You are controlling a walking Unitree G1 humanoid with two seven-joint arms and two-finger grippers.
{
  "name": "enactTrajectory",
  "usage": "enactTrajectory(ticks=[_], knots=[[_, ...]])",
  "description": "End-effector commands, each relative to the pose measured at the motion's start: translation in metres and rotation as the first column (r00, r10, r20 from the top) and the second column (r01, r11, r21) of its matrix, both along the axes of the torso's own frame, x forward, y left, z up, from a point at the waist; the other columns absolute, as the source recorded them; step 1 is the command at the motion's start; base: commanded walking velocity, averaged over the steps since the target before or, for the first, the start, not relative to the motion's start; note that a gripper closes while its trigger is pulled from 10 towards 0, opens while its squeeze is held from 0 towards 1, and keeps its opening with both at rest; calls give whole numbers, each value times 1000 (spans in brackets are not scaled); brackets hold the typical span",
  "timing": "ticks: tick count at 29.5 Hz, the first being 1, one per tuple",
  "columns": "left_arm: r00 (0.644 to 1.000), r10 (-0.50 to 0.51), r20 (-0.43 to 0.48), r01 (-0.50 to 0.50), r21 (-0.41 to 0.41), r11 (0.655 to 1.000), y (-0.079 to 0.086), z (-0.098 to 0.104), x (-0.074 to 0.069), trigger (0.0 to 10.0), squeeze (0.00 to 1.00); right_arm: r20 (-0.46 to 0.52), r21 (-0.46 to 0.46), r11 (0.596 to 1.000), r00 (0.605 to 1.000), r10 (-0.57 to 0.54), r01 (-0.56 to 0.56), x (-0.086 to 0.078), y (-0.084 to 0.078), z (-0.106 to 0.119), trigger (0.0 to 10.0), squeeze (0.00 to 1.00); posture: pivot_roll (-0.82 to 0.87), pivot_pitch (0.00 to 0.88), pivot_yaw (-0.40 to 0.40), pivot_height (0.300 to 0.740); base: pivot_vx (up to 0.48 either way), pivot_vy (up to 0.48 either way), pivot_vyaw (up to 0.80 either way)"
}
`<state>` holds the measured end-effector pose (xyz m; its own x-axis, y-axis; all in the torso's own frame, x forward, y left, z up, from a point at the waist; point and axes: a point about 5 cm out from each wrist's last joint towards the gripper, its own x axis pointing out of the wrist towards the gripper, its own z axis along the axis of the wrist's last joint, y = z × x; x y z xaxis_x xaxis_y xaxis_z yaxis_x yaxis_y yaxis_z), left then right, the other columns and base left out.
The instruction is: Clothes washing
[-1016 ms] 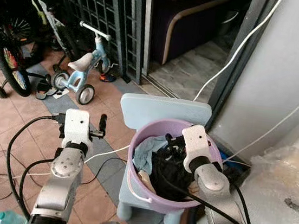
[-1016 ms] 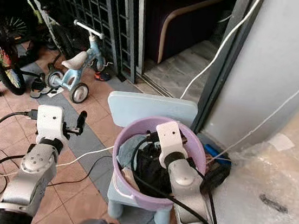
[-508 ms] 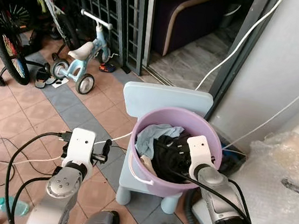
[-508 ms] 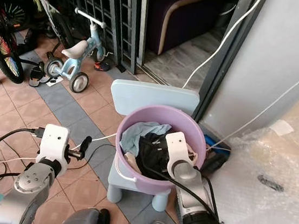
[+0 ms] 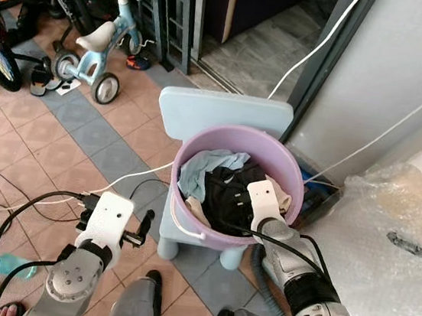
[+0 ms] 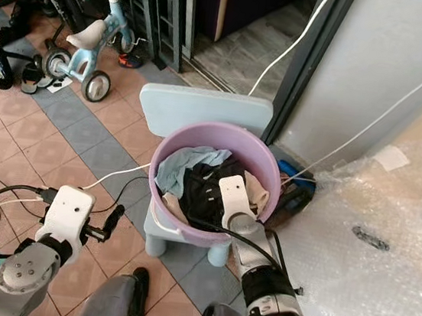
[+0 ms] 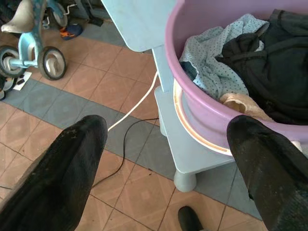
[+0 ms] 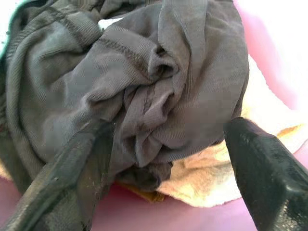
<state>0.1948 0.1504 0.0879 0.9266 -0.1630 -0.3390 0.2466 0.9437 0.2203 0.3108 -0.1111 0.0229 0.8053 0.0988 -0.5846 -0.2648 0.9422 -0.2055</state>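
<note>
The right gripper [image 8: 163, 159] is down inside the purple tub [image 5: 293, 176], fingers spread wide with a dark garment [image 8: 144, 86] bunched between them, not yet pinched; a cream cloth [image 8: 211, 183] lies just beyond. This looks like the pick-up step: the next move calls for closing on the dark folds and lifting. The left gripper [image 7: 163, 159] hangs wide open beside the tub, holding nothing. What lies under the pile is hidden.
</note>
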Motion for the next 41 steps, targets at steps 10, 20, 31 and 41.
enactTrajectory(ticks=[10,20,31,41], knots=[[999,-2,-34,2,0,1000,-6,1,-10,10000,0,-66,233,968,995,-76,89,-3,42,-11,0,0,159,294,-21,740,0,0,0],[999,31,-40,-32,-16,999,-4,0,-6,10000,0,-127,302,949,990,-52,89,-8,55,-15,0,0,149,277,-40,740,0,0,0],[999,44,-20,-45,-14,999,-7,0,4,10000,0,-136,325,927,979,-149,186,-1,28,-15,0,0,137,252,-55,740,0,0,0],[989,149,9,-148,-48,988,-4,-2,24,10000,0,-90,337,929,987,-133,156,13,27,0,0,0,112,200,-72,740,0,0,0]])
